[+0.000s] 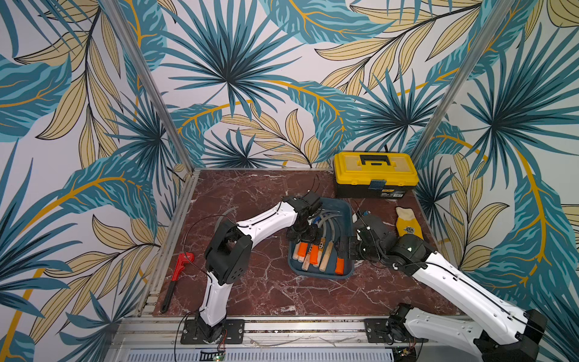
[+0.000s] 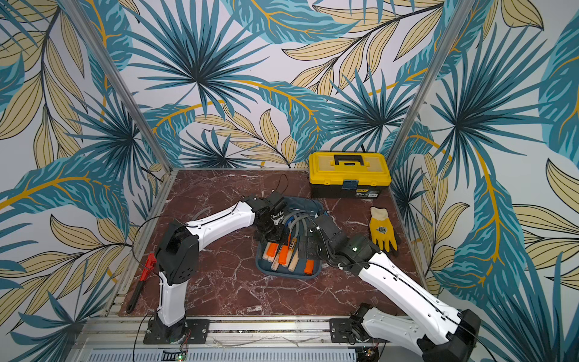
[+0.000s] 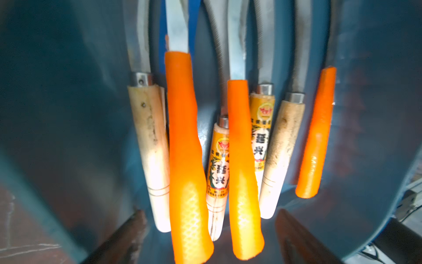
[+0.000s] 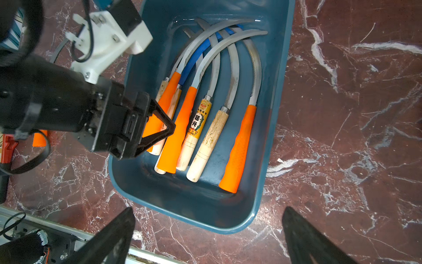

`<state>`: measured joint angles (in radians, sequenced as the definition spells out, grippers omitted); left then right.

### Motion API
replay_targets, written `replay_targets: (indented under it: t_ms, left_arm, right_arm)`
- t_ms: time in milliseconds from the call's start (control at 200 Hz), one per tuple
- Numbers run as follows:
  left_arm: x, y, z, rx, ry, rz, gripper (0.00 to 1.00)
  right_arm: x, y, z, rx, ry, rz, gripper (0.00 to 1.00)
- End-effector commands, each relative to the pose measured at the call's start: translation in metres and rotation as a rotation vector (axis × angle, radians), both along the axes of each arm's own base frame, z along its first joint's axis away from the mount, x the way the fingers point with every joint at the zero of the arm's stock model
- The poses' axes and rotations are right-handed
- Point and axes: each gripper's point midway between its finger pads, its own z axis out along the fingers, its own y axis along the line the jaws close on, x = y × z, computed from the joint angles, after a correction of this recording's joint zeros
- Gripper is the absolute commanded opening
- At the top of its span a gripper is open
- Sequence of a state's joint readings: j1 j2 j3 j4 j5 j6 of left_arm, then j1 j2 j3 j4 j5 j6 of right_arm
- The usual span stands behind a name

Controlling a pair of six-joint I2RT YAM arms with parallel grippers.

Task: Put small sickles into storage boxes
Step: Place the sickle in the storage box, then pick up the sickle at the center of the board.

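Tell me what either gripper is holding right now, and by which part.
Nothing is held. The left gripper has its fingers apart above the sickle handles lying in the blue tray; the right gripper is open and empty too.

Eight small sickles (image 4: 239, 146) with curved grey blades, one of them blue, lie side by side in the shallow dark teal plastic tray (image 4: 127, 180). Their pale wood and bright orange handles sit together at one end, and the blades overlap at the other. Another curved grey blade (image 1: 226, 212) lies on the desk (image 1: 250, 288) just beside the tray.
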<state>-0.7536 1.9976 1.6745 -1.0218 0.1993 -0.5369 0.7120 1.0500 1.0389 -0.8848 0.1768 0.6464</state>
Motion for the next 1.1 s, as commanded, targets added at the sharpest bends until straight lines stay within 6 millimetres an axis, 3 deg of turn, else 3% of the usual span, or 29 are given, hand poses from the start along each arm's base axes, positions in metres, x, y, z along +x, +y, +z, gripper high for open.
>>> replay_targets:
  t_ms: [0,190,406,901,1096]
  left_arm:
    - [0.004,0.001,0.039,-0.056,-0.072,0.01,0.99]
    - [-0.001,0.013,0.057,-0.056,-0.115,0.032,0.99]
    - [-0.007,0.04,0.073,-0.036,-0.167,0.09,0.99]
    - [-0.03,0.112,0.081,-0.006,-0.219,0.177,0.99]
    - [-0.04,0.14,0.081,0.007,-0.219,0.215,1.0]
  right_arm:
    - [0.004,0.008,0.008,0.033,-0.013,0.015,1.0]
    - [0.006,0.019,0.009,0.074,0.005,0.025,1.0]
    - [0.01,0.033,0.013,0.14,0.007,0.034,1.0]
    - [0.019,0.072,0.02,0.185,-0.02,0.063,1.0]
    - [0.007,0.1,0.017,0.182,-0.012,0.121,0.99]
